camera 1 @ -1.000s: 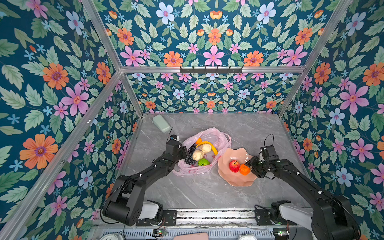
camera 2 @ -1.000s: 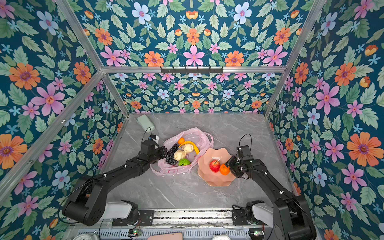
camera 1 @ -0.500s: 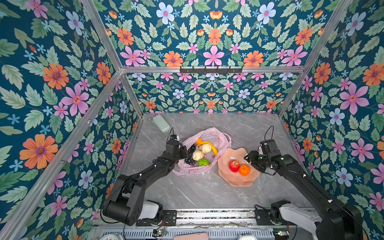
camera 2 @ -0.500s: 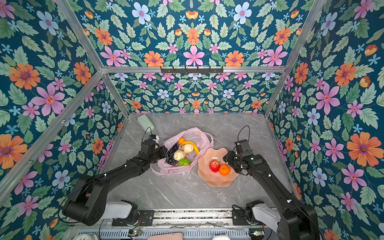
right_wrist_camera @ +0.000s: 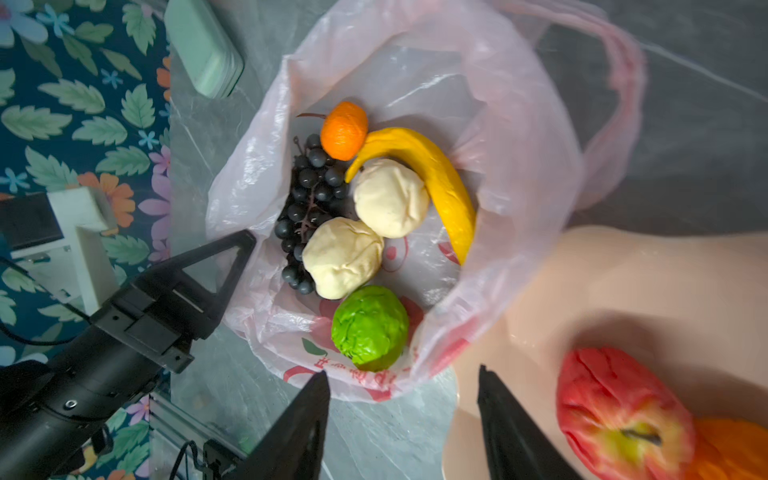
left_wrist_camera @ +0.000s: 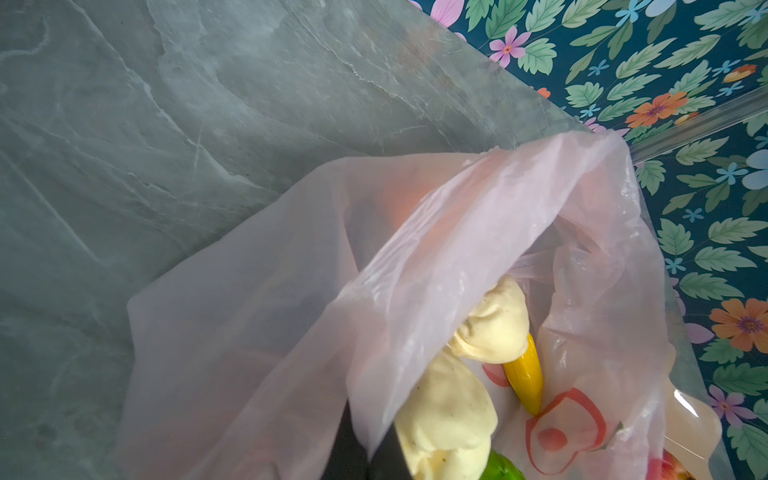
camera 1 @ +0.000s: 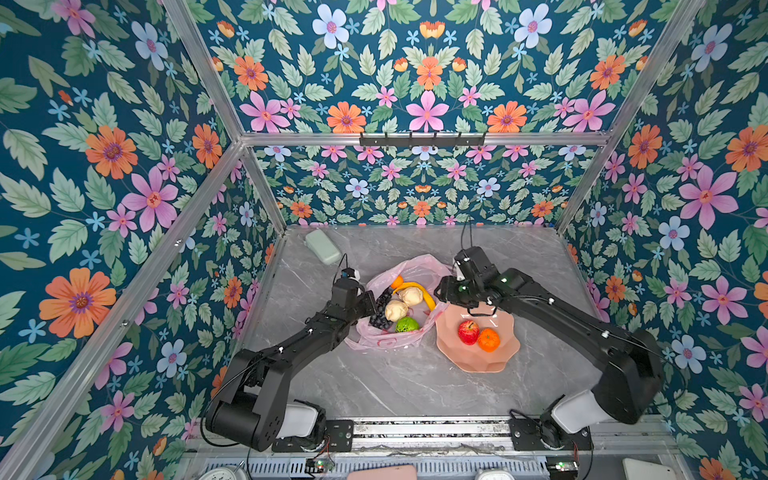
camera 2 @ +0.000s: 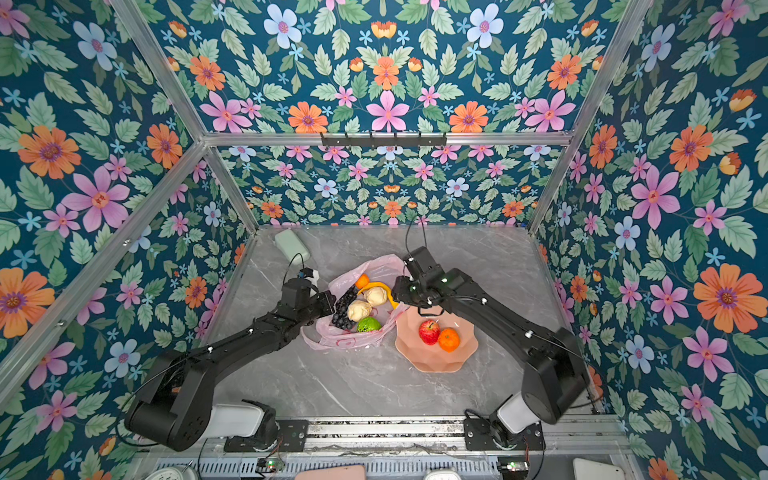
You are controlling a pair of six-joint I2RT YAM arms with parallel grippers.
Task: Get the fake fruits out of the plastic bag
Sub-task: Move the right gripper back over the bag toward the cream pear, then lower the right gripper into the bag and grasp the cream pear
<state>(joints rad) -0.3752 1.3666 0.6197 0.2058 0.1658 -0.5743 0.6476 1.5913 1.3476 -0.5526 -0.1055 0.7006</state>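
The pink plastic bag (camera 1: 419, 266) (camera 2: 376, 266) lies open mid-table. Inside it I see a yellow banana (right_wrist_camera: 440, 178), dark grapes (right_wrist_camera: 309, 195), an orange (right_wrist_camera: 344, 129), two cream lumps (right_wrist_camera: 390, 197) and a bumpy green fruit (right_wrist_camera: 370, 326). My left gripper (camera 1: 370, 303) (left_wrist_camera: 368, 457) is shut on the bag's left rim, holding it open. A red apple (camera 1: 468, 331) and a second orange (camera 1: 488, 339) rest in the peach bowl (camera 1: 478, 361). Raised over the gap between bag and bowl, my right gripper (camera 1: 461, 301) (right_wrist_camera: 401, 372) is open and holds nothing.
A pale green case (camera 1: 323, 246) lies at the back left corner. The peach bowl's rim (right_wrist_camera: 623, 266) touches the bag's right side. Flowered walls close in the left, back and right. Both arm bases stand on the front rail.
My right gripper has risen from the orange in the bowl and swung left to the bag's right edge, still open. The left gripper and bag have not moved.
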